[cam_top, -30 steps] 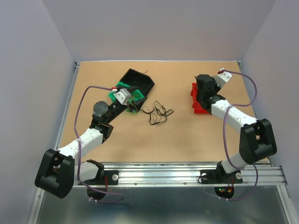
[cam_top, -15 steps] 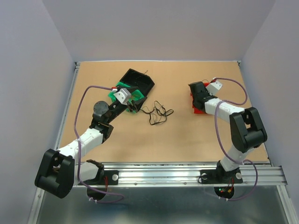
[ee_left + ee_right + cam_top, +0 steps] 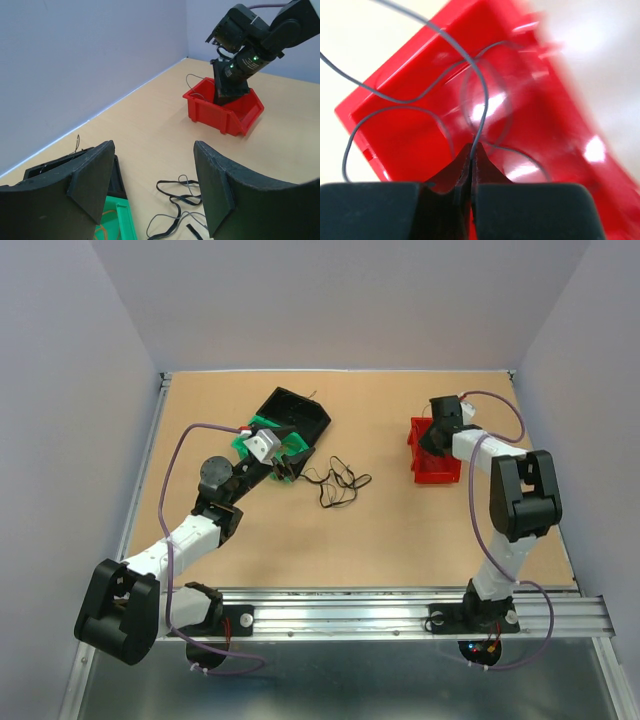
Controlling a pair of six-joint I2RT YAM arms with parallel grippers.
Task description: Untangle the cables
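Right wrist view: we see our right claw (image 3: 471, 150) pinched on a thin cable (image 3: 485, 97), ends cut off; left wrist view: left claw (image 3: 152, 186) gapes empty.

Soft, even light, with white glare on the red bin (image 3: 520, 125), whose right side blurs.

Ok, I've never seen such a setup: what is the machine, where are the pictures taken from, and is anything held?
Two robot arms are bolted to the near edge of a table. The wide picture looks down from above and behind them; the other two come from cameras on each wrist. The right tool is shut on a thin grey wire over a red bin. The left tool is open and empty, near a tangle of cables lying on the table, beside a black bin and a green bin.
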